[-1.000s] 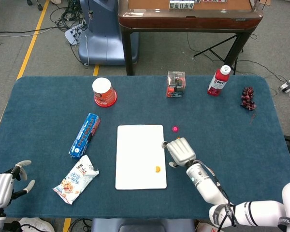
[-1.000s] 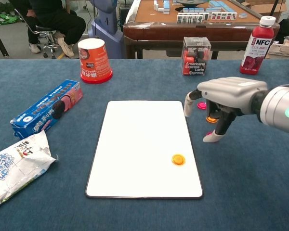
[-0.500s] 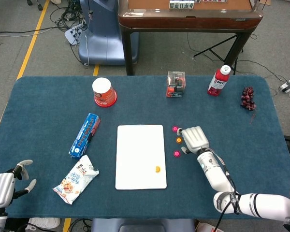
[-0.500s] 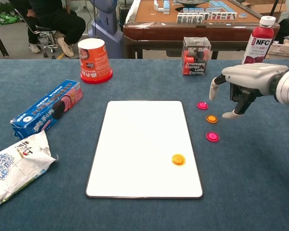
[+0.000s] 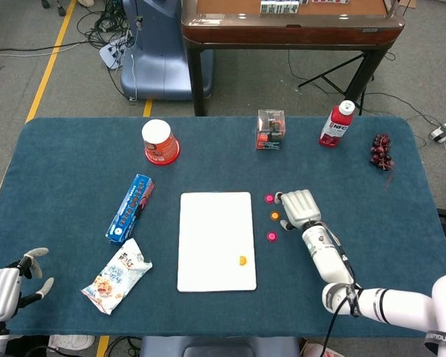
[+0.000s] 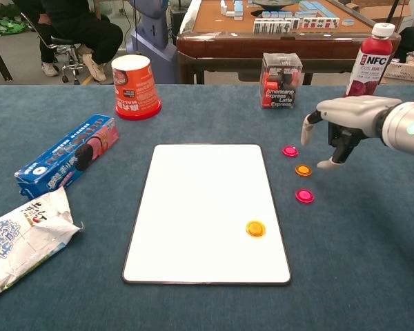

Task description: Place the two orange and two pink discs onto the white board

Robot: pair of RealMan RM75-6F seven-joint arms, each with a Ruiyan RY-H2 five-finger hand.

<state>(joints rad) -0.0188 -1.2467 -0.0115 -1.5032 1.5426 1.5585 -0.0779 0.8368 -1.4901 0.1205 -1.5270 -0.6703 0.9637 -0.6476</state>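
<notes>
Blue surface (image 6: 193, 110), grey floor behind. Left hand (image 5: 4, 286) idle at the near left corner, fingers spread, holding nothing. Board (image 6: 207, 210) carries one orange disc (image 6: 255, 228). Three discs (image 6: 303, 170) lie just left of the right hand (image 6: 345, 117), which hovers slack-fingered, grasping nothing.

right hand (image 6: 345, 124): light grey shell, white fingertips | forearm: glossy white, black cable, green indicator light | left hand (image 5: 7, 286): grey-white, dark joints

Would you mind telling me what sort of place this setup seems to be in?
Probably a robot lab or testing room, not a home: cables trail over a grey floor with yellow tape, a mahjong table stands behind, and a seated person is nearby.
</notes>
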